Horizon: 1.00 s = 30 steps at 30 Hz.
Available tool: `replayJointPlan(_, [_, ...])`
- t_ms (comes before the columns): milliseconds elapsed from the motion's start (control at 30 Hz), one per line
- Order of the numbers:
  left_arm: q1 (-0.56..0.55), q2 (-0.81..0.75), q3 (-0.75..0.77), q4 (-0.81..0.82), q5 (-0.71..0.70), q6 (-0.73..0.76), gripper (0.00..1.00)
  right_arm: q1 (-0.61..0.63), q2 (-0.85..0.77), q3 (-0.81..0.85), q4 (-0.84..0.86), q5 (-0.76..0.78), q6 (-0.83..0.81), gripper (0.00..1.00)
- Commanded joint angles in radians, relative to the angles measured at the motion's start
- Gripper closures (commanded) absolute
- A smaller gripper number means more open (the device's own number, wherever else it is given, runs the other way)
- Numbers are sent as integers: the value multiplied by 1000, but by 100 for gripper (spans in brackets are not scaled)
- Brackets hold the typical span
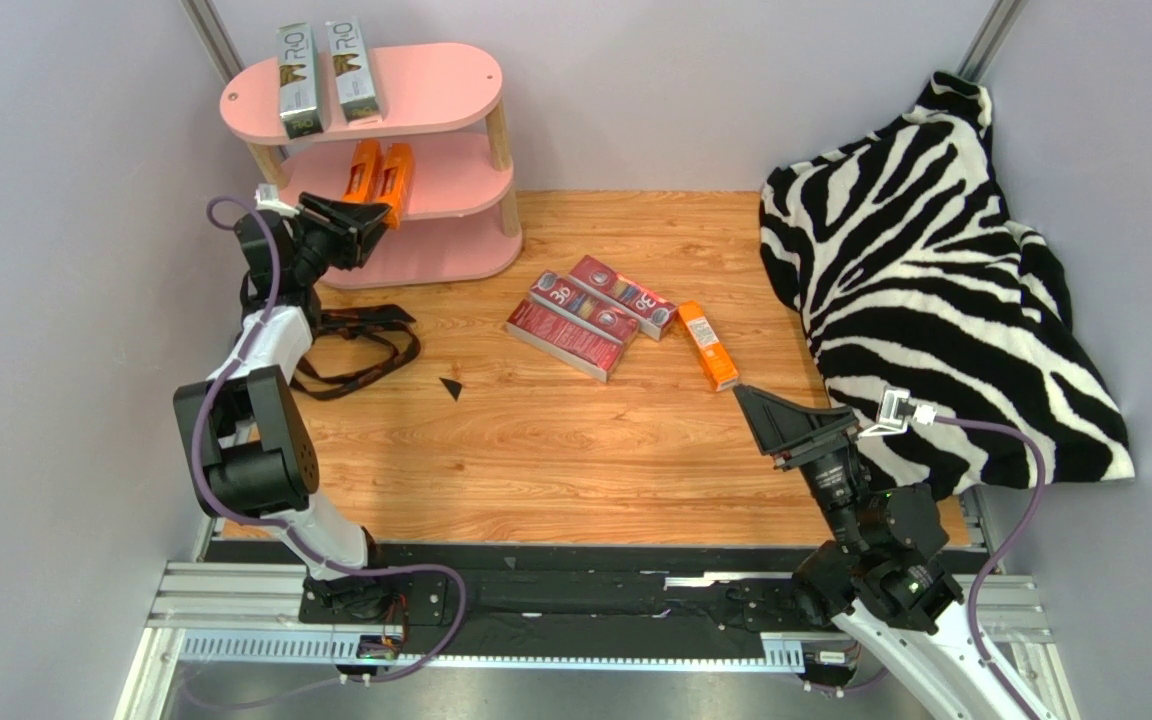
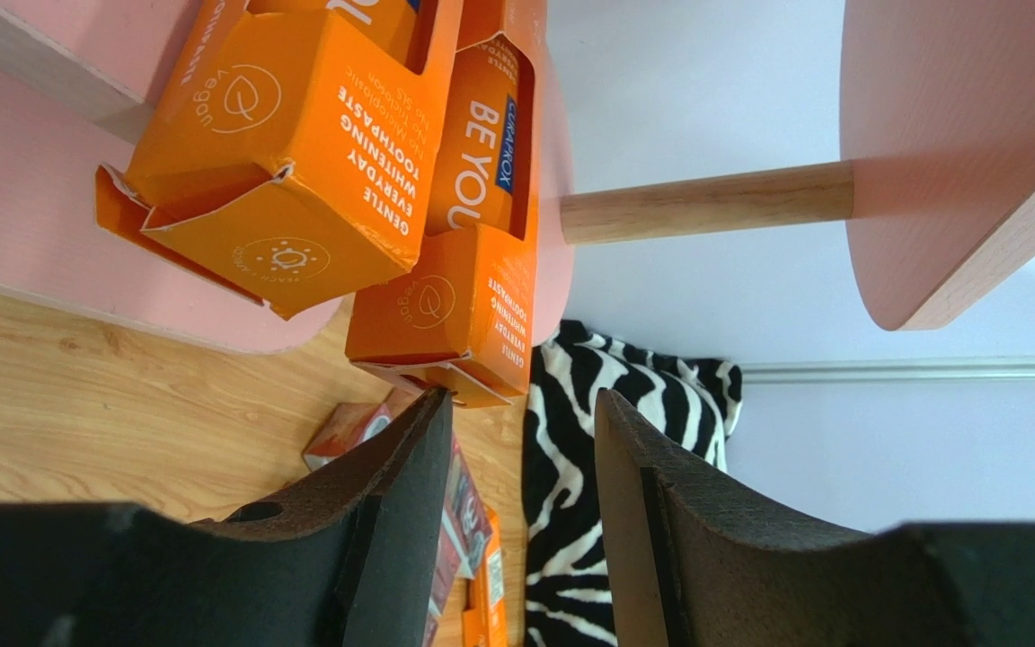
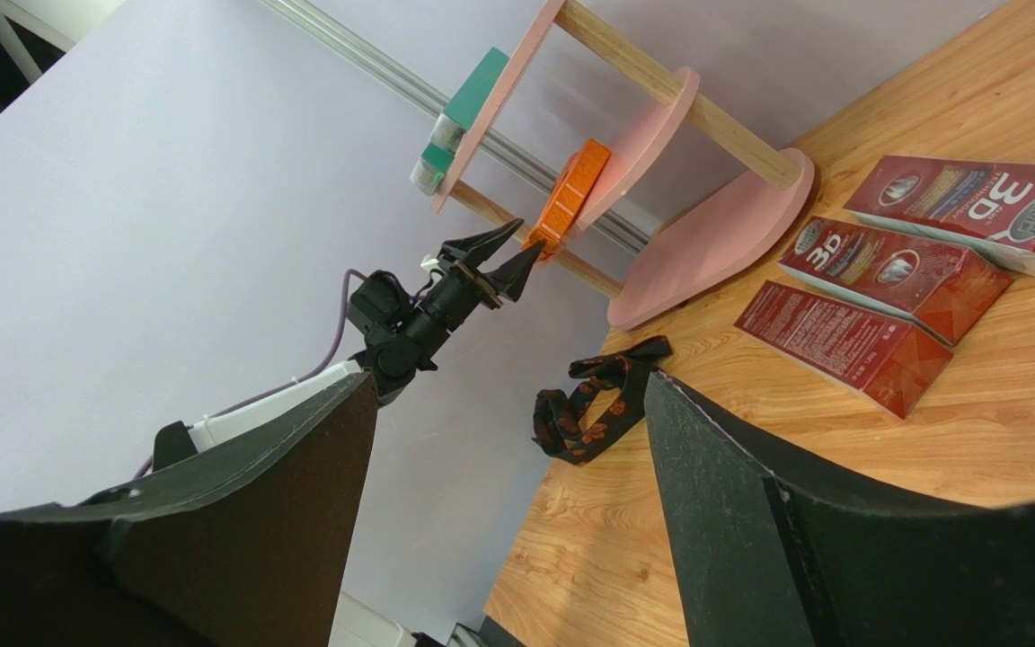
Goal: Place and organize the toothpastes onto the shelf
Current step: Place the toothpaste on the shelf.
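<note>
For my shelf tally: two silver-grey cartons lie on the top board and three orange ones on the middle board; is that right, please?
Not quite: the middle board holds two orange cartons, not three, as the top external view shows; the silver-grey cartons do lie on the top board.

black-and-white arms (image 1: 259,443), purple cables (image 1: 1037,468), black jaws
</note>
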Motion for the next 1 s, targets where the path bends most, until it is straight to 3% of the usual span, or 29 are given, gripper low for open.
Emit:
replayJointPlan(0, [2, -4, 17, 43, 15, 7, 47, 4, -12, 25, -23, -1, -1, 23])
replayJointPlan(167, [-17, -86, -77, 81, 3, 28, 43, 5, -9, 20, -27, 1, -4, 23])
replayJointPlan(433, [-50, -275, -226, 71, 7, 71, 25, 5, 11, 35, -73, 19, -36, 23])
replayJointPlan(600, [-86, -415, -283, -84, 28, 224, 5, 4, 75, 54, -95, 21, -58, 22])
replayJointPlan(833, [-155, -611, -309, -315, 50, 413, 1, 5, 232, 112, -92, -24, -108, 18])
replayJointPlan(967, [-195, -676, -307, -457, 39, 514, 1, 5, 331, 153, -105, -25, -142, 6])
